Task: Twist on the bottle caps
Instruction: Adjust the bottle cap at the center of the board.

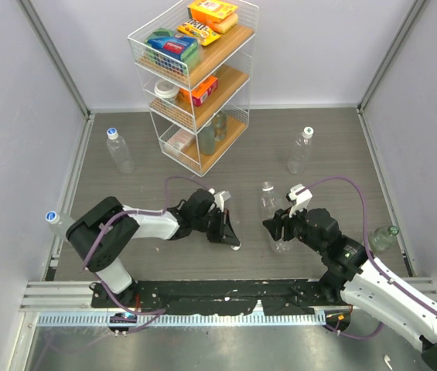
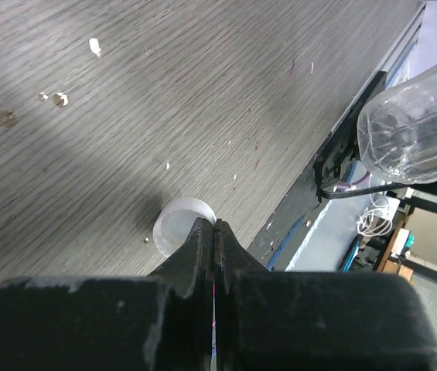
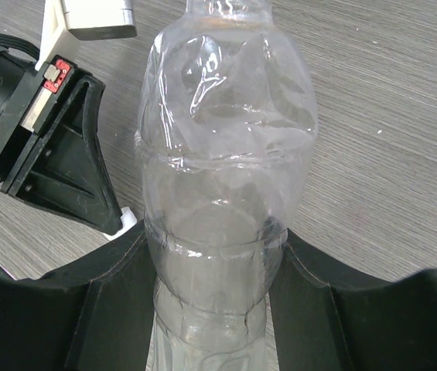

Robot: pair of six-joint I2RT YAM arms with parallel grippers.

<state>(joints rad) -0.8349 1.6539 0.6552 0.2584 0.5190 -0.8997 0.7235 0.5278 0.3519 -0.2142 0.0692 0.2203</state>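
Observation:
My right gripper (image 1: 278,228) (image 3: 214,247) is shut on a clear ribbed bottle (image 1: 268,198) (image 3: 226,139), its black fingers (image 3: 117,286) pressing both sides of the lower body. The bottle is held tilted above the table near the middle, and its neck carries no cap. That bottle also shows in the left wrist view (image 2: 419,124). To its left, my left gripper (image 1: 233,241) (image 2: 214,224) points down at the table with its jaws shut tight. Its tips rest on the edge of a small white bottle cap (image 2: 175,229) (image 1: 237,247) lying on the table.
A wire rack (image 1: 195,85) with boxes stands at the back. Capped bottles stand at the back left (image 1: 120,151) and back right (image 1: 301,151). Another bottle (image 1: 56,222) stands at the left wall and a greenish one (image 1: 384,237) at the right. The black mounting rail (image 1: 203,294) runs along the near edge.

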